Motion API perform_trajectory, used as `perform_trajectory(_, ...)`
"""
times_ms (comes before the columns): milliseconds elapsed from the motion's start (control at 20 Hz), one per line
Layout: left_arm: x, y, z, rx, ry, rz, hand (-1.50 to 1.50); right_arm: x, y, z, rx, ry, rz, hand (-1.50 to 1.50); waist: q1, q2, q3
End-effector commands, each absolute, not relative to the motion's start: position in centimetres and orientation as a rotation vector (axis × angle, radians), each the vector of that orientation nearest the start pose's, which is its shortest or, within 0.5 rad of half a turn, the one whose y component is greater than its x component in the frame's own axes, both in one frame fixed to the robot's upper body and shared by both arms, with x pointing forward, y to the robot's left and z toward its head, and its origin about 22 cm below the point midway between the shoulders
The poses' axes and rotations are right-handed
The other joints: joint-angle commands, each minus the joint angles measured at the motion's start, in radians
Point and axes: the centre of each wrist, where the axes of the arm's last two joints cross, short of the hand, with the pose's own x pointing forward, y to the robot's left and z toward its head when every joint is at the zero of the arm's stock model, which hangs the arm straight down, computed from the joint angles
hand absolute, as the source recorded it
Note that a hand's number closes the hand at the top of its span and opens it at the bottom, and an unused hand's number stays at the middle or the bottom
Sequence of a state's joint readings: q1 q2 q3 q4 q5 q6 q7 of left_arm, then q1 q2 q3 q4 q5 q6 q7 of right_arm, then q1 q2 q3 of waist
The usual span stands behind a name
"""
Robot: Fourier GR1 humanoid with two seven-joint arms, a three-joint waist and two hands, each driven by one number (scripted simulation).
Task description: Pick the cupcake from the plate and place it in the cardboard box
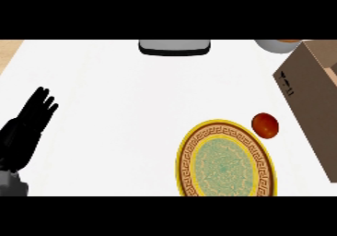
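Plate [187, 159] and cardboard box [317, 106] are both partly cropped.

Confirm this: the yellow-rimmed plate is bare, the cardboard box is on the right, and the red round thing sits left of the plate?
Not left: the head view shows the red round thing at the upper right rim of the plate, toward the cardboard box. The rest holds.
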State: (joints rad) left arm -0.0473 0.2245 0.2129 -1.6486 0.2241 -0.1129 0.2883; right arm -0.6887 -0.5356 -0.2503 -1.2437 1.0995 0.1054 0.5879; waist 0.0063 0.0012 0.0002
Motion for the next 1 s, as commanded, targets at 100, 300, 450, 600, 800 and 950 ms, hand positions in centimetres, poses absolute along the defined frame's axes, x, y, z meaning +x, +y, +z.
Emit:
perform_trajectory(100, 25.1, 30.7, 6.6, 0.051, -1.445, 0.044, 0.00, 37.4, -37.2, 17.6, -1.378, -0.931, 0.426, 1.50, 0.001, 0.000, 0.000)
perform_trajectory(300, 26.1, 30.9, 5.6, 0.068, -1.454, 0.039, 0.00, 37.0, -39.2, 13.4, -1.287, -0.779, 0.336, -1.50, -0.002, 0.004, 0.000)
perform_trajectory(450, 25.9, 32.4, 5.2, 0.061, -1.449, 0.048, 0.00, 36.8, -39.1, 13.7, -1.230, -0.811, 0.377, -1.50, -0.003, 0.000, 0.000)
perform_trajectory(600, 24.9, 32.5, 4.9, 0.055, -1.440, 0.055, 0.00, 35.5, -40.3, 11.5, -1.224, -0.929, 0.352, -1.50, -0.002, 0.000, 0.000)
perform_trajectory(800, 23.0, 30.2, 4.1, 0.045, -1.436, 0.031, 0.00, 35.8, -39.2, 12.9, -1.265, -1.124, 0.174, -1.50, 0.003, -0.001, 0.001)
perform_trajectory(950, 23.9, 30.5, 4.6, 0.066, -1.445, 0.072, 0.00, 34.1, -40.5, 13.7, -1.241, -1.249, -0.098, -1.50, -0.022, -0.006, 0.002)
